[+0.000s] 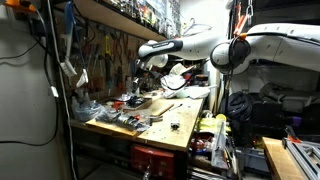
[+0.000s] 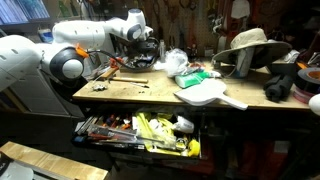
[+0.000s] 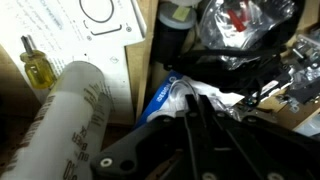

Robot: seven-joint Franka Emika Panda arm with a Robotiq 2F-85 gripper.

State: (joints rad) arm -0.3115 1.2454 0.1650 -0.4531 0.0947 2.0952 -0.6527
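Nearest the wrist camera, the gripper [image 3: 188, 108] enters from the lower edge as dark linkage bars that converge toward the middle of the frame. Its jaws are nearly shut.

Just beyond the tips lies a crumpled blue-and-white packet [image 3: 165, 97], the thing closest to the gripper; contact between the two cannot be confirmed. In this view the packet sits directly below a dark canister [image 3: 172, 35] and beside a tangle of black cables [image 3: 250, 85]. A clear bag [image 3: 245, 25] with something red inside lies above the cables.

To the other side, a cardboard tube [image 3: 65, 115] lies tilted across the lower corner. A small bottle [image 3: 36, 66] of yellow liquid stands near its upper end. A printed sheet [image 3: 85, 30] bearing a drawn ring sits behind both.

In both exterior views the white arm [image 1: 235, 50] [image 2: 65, 60] reaches over a cluttered wooden workbench [image 1: 175, 118] [image 2: 130, 95]. The gripper [image 1: 148, 70] [image 2: 143, 50] is held low among the clutter at the back of the bench.

In an exterior view a brimmed hat [image 2: 250, 45] rests well apart from the gripper, toward the far end of the bench. Below the benchtop, a drawer [image 2: 135, 147] full of tools stands pulled out.
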